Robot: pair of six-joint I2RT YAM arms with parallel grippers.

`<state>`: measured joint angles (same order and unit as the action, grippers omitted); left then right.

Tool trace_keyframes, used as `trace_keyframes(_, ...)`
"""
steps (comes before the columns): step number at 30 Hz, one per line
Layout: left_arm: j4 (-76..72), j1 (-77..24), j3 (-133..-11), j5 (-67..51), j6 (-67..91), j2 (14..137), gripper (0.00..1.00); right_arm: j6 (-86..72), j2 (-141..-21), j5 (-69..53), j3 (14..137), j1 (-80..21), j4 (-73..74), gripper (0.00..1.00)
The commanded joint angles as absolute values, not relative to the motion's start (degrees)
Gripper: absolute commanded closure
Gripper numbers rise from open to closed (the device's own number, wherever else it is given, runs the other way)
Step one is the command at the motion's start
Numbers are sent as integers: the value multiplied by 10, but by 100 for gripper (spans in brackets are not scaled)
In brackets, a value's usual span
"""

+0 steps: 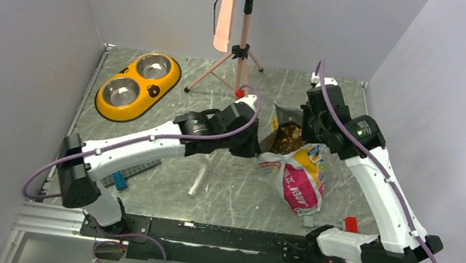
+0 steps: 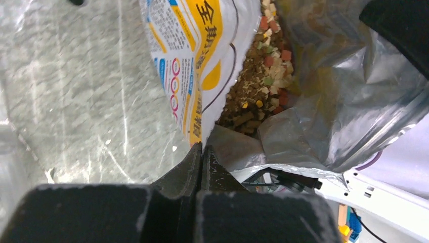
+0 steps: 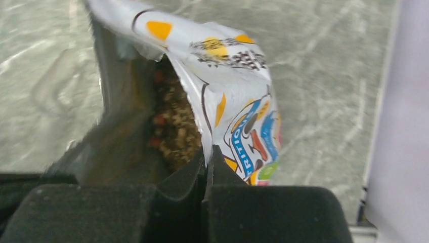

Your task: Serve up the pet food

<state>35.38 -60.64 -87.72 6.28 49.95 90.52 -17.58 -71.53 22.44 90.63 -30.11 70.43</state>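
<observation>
We pinch the bag [image 1: 302, 182] by its mouth: the left end effector [image 2: 201, 152] is clamped on one rim and the right end effector [image 3: 208, 154] on the opposite rim. The food [image 2: 253, 91] sits inside the bag. The dish [image 1: 137, 85] stands well apart to the left. We judge that firm pinches and a level, raised mouth matter, so nothing spills on the way.

Yellow dish [image 1: 136, 79] and tripod [image 1: 241, 52] stand beyond printed bag [image 1: 299, 182].
</observation>
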Motion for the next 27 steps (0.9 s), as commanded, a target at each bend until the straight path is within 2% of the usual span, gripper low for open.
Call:
trace_keyframes(1,364,-582,-791,83,520,812,98,-130,-663,114,853,-339,540,100)
trace_keyframes(4,376,-577,-746,81,510,762,82,-116,-640,116,810,-415,515,100)
trace_keyframes(8,387,-577,-723,104,509,703,44,-121,-628,97,782,-450,507,100)
trace_keyframes(11,387,-576,-737,127,506,705,32,-129,-616,72,769,-455,486,100)
trace_keyframes(13,392,-572,-759,126,502,730,28,-135,-617,71,774,-455,490,100)
trace_keyframes(16,420,-570,-806,118,501,785,16,-137,-624,77,793,-456,509,100)
trace_keyframes(20,442,-566,-856,130,494,856,15,-138,-619,79,809,-456,522,100)
trace_keyframes(22,440,-562,-876,132,484,882,20,-139,-613,83,812,-456,528,100)
trace_keyframes(27,514,-554,-896,194,504,891,63,-151,-593,135,814,-456,552,100)
